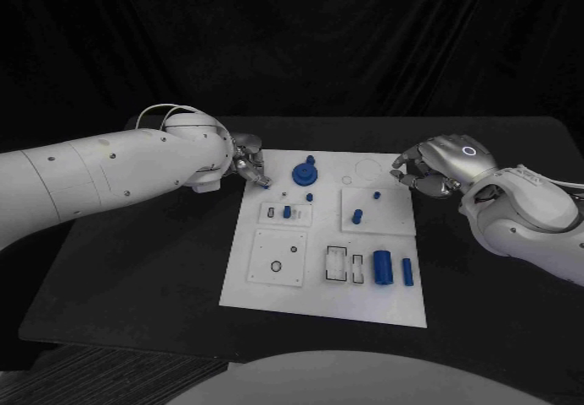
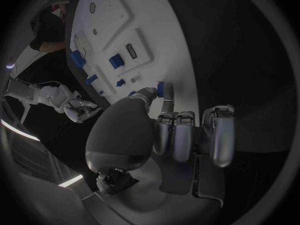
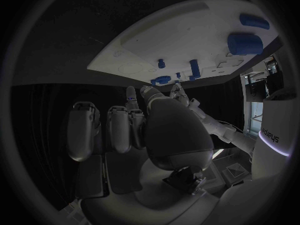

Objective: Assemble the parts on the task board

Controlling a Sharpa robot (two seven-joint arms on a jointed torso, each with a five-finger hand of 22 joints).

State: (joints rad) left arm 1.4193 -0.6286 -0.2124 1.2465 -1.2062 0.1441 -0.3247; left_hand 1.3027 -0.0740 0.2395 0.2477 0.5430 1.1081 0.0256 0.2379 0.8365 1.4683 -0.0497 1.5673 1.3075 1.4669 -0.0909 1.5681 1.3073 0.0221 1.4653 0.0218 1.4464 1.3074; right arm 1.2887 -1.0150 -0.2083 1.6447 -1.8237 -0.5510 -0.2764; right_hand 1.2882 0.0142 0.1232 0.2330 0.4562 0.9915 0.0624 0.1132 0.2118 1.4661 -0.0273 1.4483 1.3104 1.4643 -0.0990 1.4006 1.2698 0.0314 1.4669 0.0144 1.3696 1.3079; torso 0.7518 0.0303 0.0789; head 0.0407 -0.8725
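White task board (image 1: 280, 287) was centred on the black worktop (image 1: 146, 278). Some blue parts (image 1: 305, 175) stood seated; two cylinders (image 1: 382, 268) lay loose at 4 o'clock. Left hand (image 1: 252, 165) pinched a small blue part (image 2: 160, 89) at 11 o'clock. Right hand (image 1: 429, 173) was curled, holding nothing. Judged roughly half done.

I count one white task board (image 1: 319, 291) on the black table (image 1: 146, 270). Blue parts on it: one gear-like disc (image 1: 305, 175) upper middle, two cylinders (image 1: 382, 268) lower right, and several small pegs (image 1: 358, 216) around centre.
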